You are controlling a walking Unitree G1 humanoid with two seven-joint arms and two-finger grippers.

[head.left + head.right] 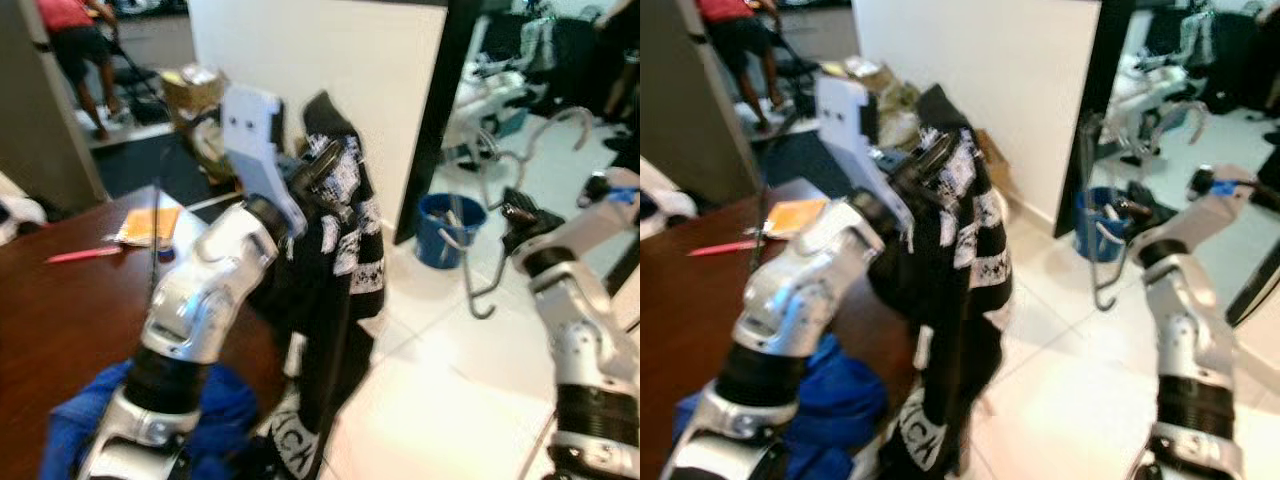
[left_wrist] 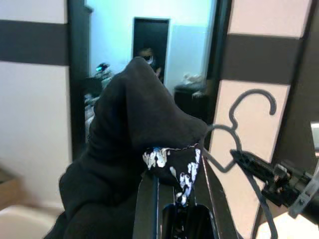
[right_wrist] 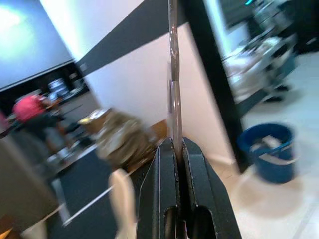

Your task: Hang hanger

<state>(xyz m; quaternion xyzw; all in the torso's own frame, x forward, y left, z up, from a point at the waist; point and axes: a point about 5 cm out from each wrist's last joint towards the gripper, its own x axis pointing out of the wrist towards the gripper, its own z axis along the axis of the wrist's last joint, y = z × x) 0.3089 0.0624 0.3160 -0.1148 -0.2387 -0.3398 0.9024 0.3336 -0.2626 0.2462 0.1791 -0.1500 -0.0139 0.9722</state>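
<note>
A black garment with white print (image 1: 340, 250) hangs in the air beside the table, and my left gripper (image 1: 318, 172) is shut on its upper edge. In the left wrist view the fabric (image 2: 144, 129) bunches over the closed fingers (image 2: 149, 199). To the right, my right gripper (image 1: 515, 212) is shut on a grey hanger (image 1: 487, 225), whose hook (image 1: 563, 120) points up and to the right. The right wrist view has the hanger's thin bar (image 3: 173, 89) pinched between the fingers (image 3: 159, 189). The hanger (image 2: 234, 134) stays a short way from the garment, not touching it.
A brown table (image 1: 60, 310) lies at the left with an orange paper (image 1: 150, 222) and a red pen (image 1: 85, 255); blue cloth (image 1: 215, 410) sits near its edge. A white wall panel (image 1: 330, 70) stands behind. A blue bucket (image 1: 450, 225) is on the tiled floor. A person (image 1: 70, 35) stands far left.
</note>
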